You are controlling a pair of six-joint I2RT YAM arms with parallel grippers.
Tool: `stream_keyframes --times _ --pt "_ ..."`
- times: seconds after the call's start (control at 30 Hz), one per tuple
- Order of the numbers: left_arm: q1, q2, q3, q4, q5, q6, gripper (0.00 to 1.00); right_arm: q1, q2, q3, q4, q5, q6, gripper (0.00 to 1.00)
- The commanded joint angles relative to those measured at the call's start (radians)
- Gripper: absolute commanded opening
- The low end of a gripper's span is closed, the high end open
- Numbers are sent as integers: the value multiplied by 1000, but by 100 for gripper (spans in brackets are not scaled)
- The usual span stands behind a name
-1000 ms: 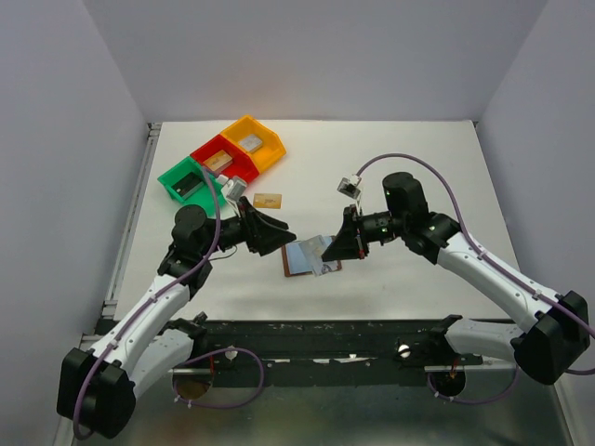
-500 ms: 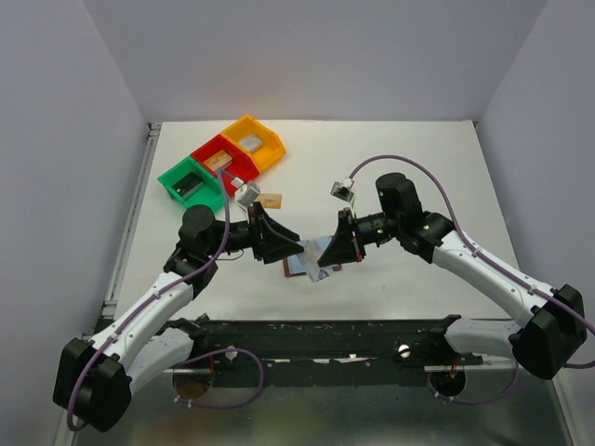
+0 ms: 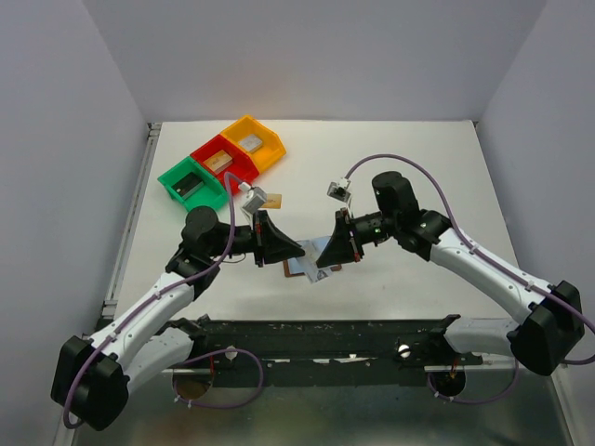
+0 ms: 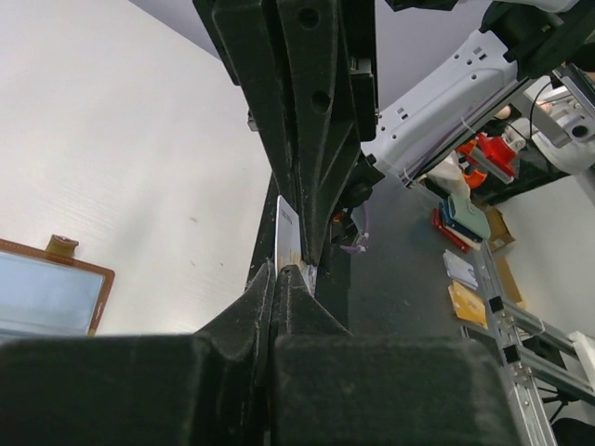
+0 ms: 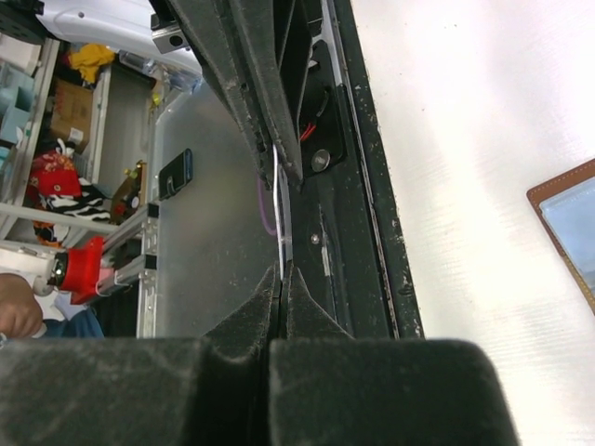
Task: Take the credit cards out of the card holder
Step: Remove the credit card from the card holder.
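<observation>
Clamping one silvery credit card [image 4: 287, 228] from both ends: left gripper [image 4: 284, 272] at nine o'clock, right gripper [image 5: 282, 271] at three, over the card holder [image 3: 299, 270]

The brown card holder [image 3: 302, 268] lay open mid-table. A gold-tan card [image 3: 271, 199] lay flat beyond; a silvery card [image 4: 288, 230] stood edge-on.

Plain grey-white walls [image 3: 307, 56] enclose a white table [image 3: 418, 158], with a dark rail [image 3: 316, 334] along its near edge.
</observation>
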Motion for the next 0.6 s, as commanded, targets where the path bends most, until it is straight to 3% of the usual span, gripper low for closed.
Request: stream_keyframes --times 0.0,0.1,0.17,0.33,0.57 --pt "-4 -22 -1 30 7 30 0 11 -8 36 1 -23 -8 5" --pt "-4 -47 -16 41 -43 26 0 11 -27 39 -2 43 7 46" --pt "-2 -77 -35 44 -120 23 0 11 -59 37 -4 133 29 58" --pt "-1 -192 -144 177 -416 -100 0 -8 -172 -22 85 372 122 66" --pt "-1 -297 -274 359 -727 -267 0 -22 -243 -142 339 425 299 65"
